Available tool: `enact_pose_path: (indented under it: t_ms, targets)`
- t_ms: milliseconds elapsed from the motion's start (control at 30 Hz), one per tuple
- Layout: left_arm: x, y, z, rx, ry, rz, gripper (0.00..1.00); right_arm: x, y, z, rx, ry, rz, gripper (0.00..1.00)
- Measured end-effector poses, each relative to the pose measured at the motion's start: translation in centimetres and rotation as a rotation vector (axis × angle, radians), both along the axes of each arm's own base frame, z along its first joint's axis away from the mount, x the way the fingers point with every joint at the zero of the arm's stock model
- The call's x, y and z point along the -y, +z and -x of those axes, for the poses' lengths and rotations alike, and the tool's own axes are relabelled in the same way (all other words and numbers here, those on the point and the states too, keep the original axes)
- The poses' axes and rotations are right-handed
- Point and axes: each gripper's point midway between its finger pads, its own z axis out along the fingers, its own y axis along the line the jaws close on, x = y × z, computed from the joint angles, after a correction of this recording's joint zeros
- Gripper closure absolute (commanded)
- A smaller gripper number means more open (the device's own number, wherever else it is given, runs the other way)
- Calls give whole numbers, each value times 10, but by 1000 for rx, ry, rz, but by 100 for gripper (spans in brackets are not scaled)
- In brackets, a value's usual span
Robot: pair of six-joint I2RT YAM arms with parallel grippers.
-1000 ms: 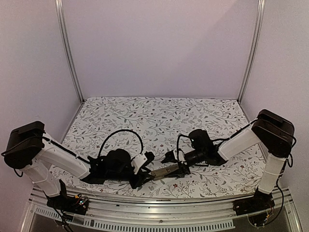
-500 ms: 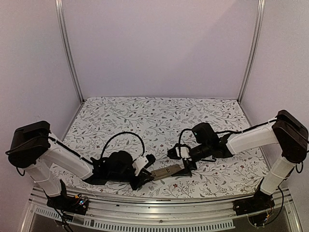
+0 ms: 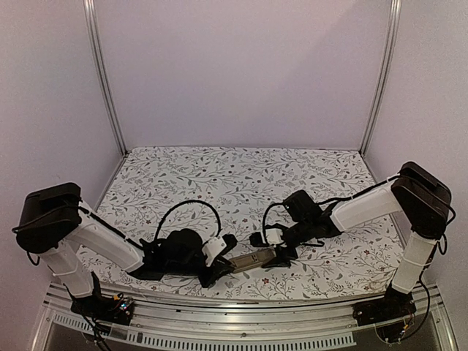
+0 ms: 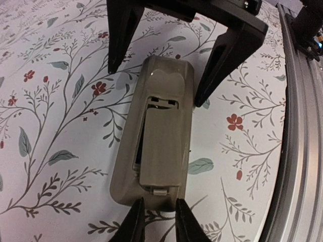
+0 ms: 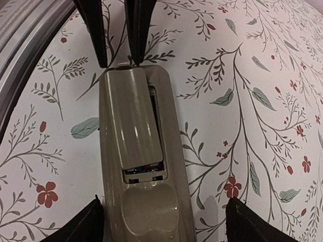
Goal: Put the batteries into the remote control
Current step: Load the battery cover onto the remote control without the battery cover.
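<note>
The remote control lies back-up on the flowered cloth near the front edge. A tan-grey cover lies over its battery recess, slightly askew. Through a gap at the cover's end, dark battery ends show inside the recess. My left gripper has its fingertips a narrow gap apart, right at the remote's cover end, with nothing between them. My right gripper is wide open and straddles the remote's other end without gripping it. In the top view the left gripper and the right gripper face each other across the remote.
The metal rail of the table's front edge runs close beside the remote; it also shows in the right wrist view. The flowered cloth stretches back to the rear wall. Metal frame posts stand at the back corners.
The right arm swung out, rose a little, then came back down, its gripper still over the remote's far end. The left gripper and the remote have hardly moved.
</note>
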Motion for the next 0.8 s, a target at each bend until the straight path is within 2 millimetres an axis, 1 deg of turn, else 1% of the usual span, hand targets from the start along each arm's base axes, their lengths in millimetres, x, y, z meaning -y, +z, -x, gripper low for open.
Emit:
enact_pose_path:
  t_ms: [633,800]
  targets:
    - [2,1,-5,32,-9,-12,82,-1,-1,1,8,23,-4,26]
    - [7,3,-7,35,-14,-5,82,-1,-1,1,7,24,-4,26]
